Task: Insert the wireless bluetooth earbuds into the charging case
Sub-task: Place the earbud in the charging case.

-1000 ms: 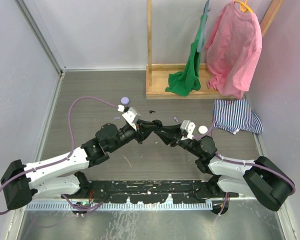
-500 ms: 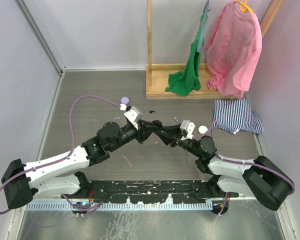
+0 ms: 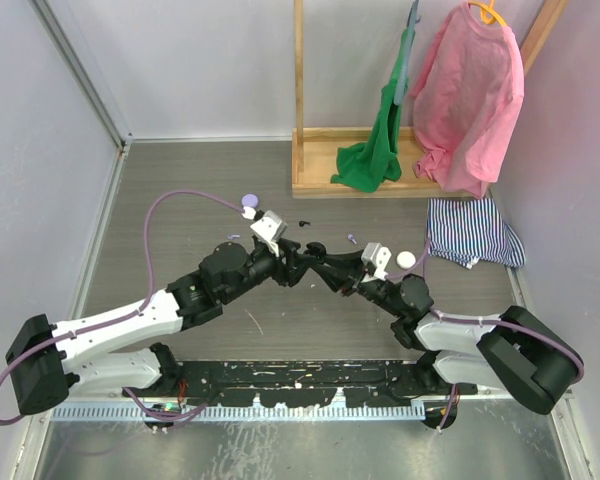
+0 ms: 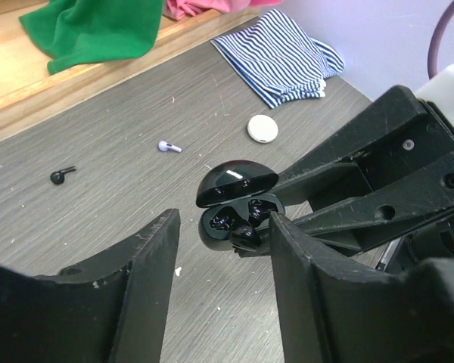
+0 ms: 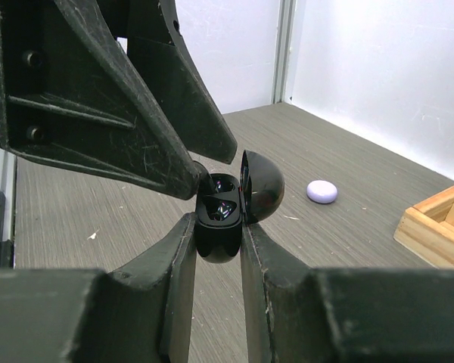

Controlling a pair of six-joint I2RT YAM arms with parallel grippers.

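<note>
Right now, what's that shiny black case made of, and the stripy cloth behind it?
The black charging case looks like hard glossy plastic: its open lid mirrors bright lights. The striped cloth looks like soft woven fabric, matte, lying crumpled in folds; the exact fibre cannot be told.

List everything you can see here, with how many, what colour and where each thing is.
black round charging case: one, black, lid open, clamped above the table; contents unclear
small black earbud: one, black, loose on the table
small lilac earbuds: two, lilac, loose on the table
white round case: one, white, near the striped cloth
lilac round case: one, lilac, on the table
striped cloth: one, blue-white, right side
green cloth: one, green, on the rack
pink shirt: one, pink, hanging
wooden rack: one, tan, far edge
left gripper: black, jaws open at the case
right gripper: black, holding the case
</note>
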